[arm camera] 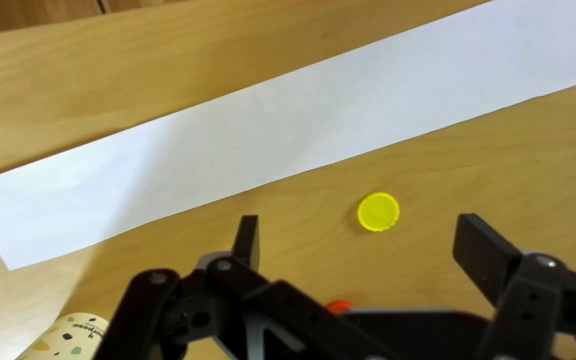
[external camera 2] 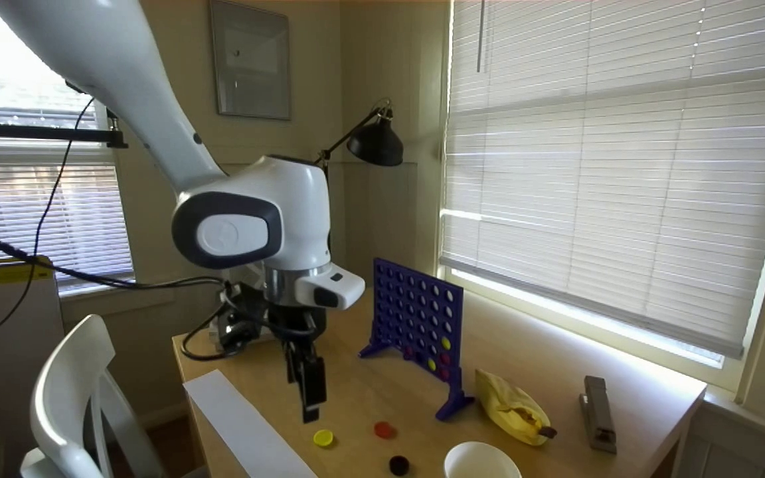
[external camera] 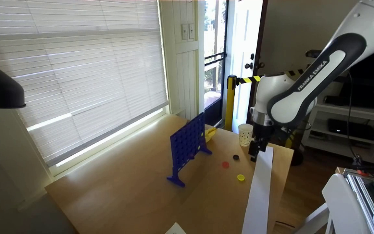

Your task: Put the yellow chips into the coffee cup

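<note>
A loose yellow chip lies flat on the table; it also shows in an exterior view and in the wrist view. More yellow discs sit in the blue rack. The coffee cup, pale with coloured specks, stands upright near the table edge; its rim shows in an exterior view and part of it at the lower left of the wrist view. My gripper is open and empty above the table, pointing down. The loose yellow chip shows between its fingers in the wrist view, below them.
A red chip and a black chip lie between the loose yellow chip and the cup. A long white strip runs along the table edge. The blue rack, a yellow banana-like object and a stapler stand nearer the window.
</note>
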You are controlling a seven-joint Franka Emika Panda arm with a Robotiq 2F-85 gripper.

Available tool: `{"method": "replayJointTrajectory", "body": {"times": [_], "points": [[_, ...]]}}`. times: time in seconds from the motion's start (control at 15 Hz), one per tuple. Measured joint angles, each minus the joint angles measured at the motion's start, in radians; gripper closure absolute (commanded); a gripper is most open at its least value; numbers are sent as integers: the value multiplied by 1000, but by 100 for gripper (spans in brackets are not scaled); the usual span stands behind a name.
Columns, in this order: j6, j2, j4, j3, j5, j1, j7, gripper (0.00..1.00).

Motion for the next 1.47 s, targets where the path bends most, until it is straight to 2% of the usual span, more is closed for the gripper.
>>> {"method": "replayJointTrajectory", "body": {"times": [0.13, 0.27, 0.6, 0.87, 1.2, 1.47], "points": [[114, 101, 31, -26, -147, 9, 138, 0], [207, 190, 68, -96, -239, 59, 264, 0], [224, 239, 108, -123, -252, 85, 297, 0], [243, 240, 106, 11, -175, 12, 172, 0], [257, 265, 108, 159, -101, -38, 52, 0], [257, 295, 111, 256, -39, -128, -60, 0]]}}
